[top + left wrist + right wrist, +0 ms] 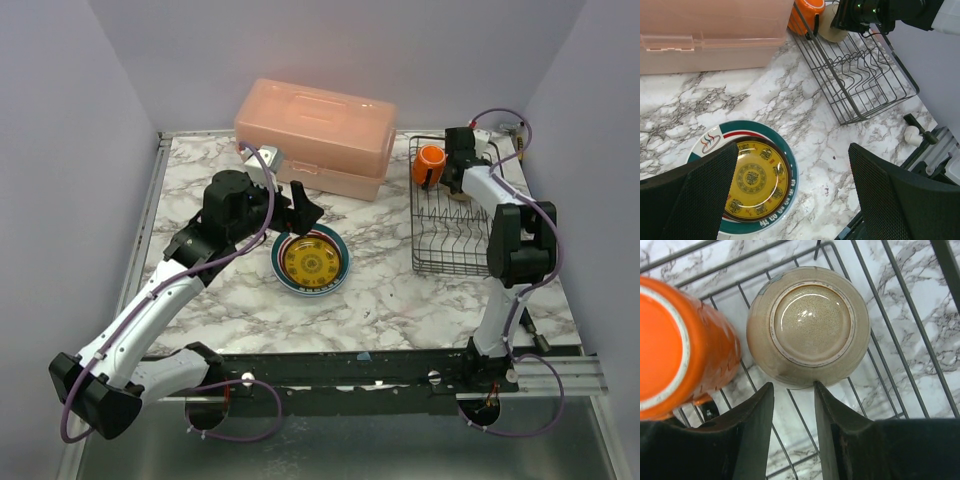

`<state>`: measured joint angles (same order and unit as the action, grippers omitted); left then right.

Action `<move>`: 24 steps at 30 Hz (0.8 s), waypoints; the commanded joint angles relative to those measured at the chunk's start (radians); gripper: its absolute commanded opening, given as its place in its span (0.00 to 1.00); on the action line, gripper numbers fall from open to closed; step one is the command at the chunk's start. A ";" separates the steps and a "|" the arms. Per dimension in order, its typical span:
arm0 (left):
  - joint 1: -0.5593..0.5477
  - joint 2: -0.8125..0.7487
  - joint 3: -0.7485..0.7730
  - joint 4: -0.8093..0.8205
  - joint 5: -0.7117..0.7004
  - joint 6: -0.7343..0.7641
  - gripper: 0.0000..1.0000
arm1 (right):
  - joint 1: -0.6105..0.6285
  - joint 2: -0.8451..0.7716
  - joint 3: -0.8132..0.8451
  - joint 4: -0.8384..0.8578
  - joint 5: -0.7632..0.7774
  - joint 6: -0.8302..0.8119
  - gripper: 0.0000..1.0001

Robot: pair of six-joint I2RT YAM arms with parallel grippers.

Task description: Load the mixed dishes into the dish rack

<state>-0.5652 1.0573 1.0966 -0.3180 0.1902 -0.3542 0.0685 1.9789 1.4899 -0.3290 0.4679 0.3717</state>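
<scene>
A yellow patterned plate (311, 262) lies on a white, teal-rimmed plate (786, 156) on the marble table, left of the black wire dish rack (455, 235). My left gripper (305, 212) hovers open and empty above the plates' far edge; in its wrist view the yellow plate (752, 180) lies under the left finger (695, 195). The orange mug (429, 165) and the cream bowl (809, 325), upside down, sit in the rack's far end. My right gripper (793, 387) is open and empty just behind the bowl, its fingertips at the bowl's rim, with the mug (680, 347) to its left.
A big pink lidded box (315, 135) stands at the back, left of the rack. The rack's upright prongs (860, 82) fill its near half. Purple walls close in the table on three sides.
</scene>
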 commanded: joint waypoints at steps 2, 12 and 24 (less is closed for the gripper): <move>-0.006 0.019 0.009 -0.013 -0.014 0.018 0.91 | -0.019 0.068 0.066 0.042 0.047 -0.019 0.44; -0.006 0.035 0.017 -0.021 -0.033 0.029 0.91 | -0.005 -0.048 0.031 -0.032 -0.047 0.000 0.60; -0.005 0.075 0.008 -0.009 -0.019 0.020 0.91 | 0.326 -0.756 -0.525 -0.012 -0.205 0.078 0.88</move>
<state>-0.5652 1.1065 1.0969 -0.3378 0.1741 -0.3382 0.2764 1.3056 1.0451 -0.3237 0.3328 0.4049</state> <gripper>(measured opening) 0.910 0.875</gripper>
